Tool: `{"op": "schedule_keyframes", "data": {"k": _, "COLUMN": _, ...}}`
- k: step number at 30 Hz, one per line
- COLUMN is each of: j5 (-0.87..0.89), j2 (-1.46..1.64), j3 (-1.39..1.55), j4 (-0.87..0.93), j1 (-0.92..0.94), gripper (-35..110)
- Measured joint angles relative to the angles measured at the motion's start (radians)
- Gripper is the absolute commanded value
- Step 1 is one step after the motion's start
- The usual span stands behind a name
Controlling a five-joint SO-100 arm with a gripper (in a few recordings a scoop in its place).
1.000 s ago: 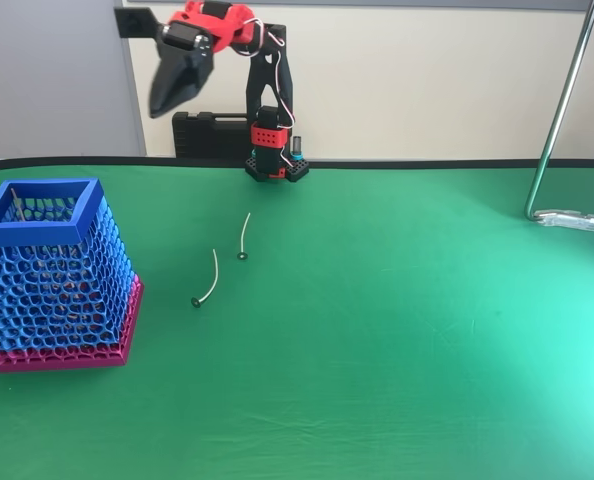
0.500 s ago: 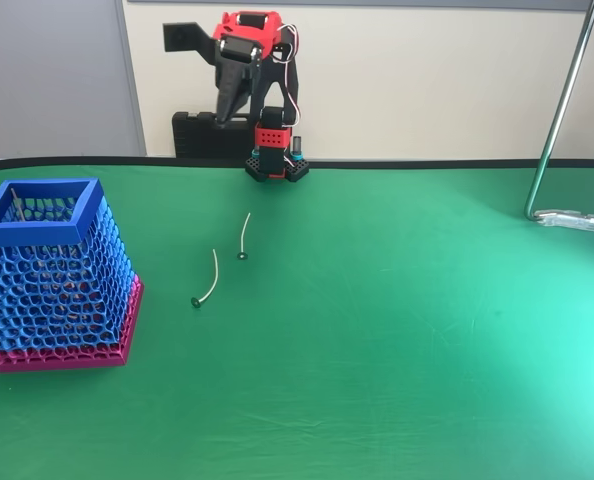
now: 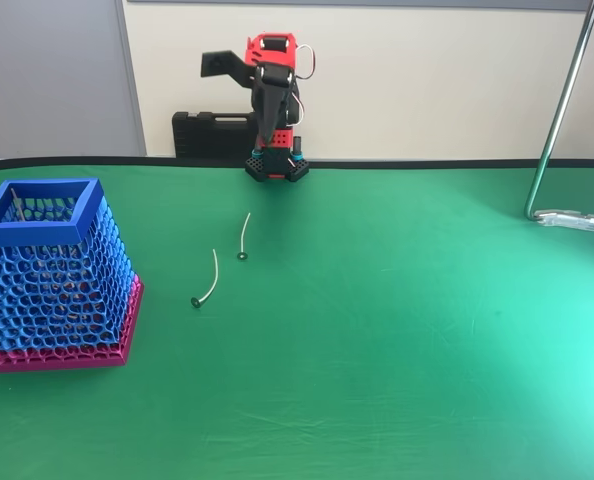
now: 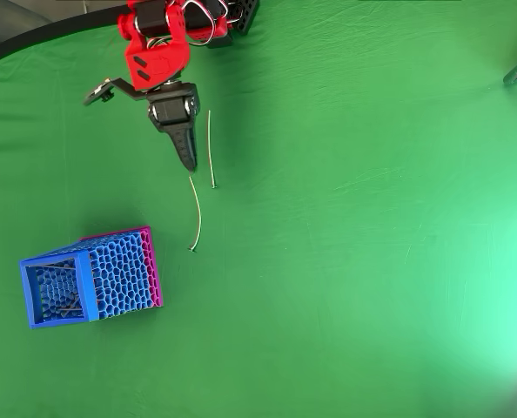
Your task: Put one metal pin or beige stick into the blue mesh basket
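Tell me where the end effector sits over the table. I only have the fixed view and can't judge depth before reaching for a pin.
Observer: In the overhead view the end effector points its tip between the two pins. It is just left of the upper pin and close to the top end of the lower pin.
Operator: Is it open? From here I see it edge-on.
Observer: From above, its fingers taper together into one point with no gap, so it looks shut and holds nothing.
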Motion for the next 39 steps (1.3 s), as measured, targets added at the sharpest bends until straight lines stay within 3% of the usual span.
{"op": "schedule_keyframes", "data": {"k": 25, "j5": -0.009, "j2": 0.623, "j3": 0.670, "j4": -0.014, "j1": -0.017, "gripper": 0}}
{"op": "schedule_keyframes", "data": {"k": 39, "j5": 0.028, "j2": 0.712, "j3": 0.704, "j4": 0.120, "j1": -0.018, "gripper": 1}}
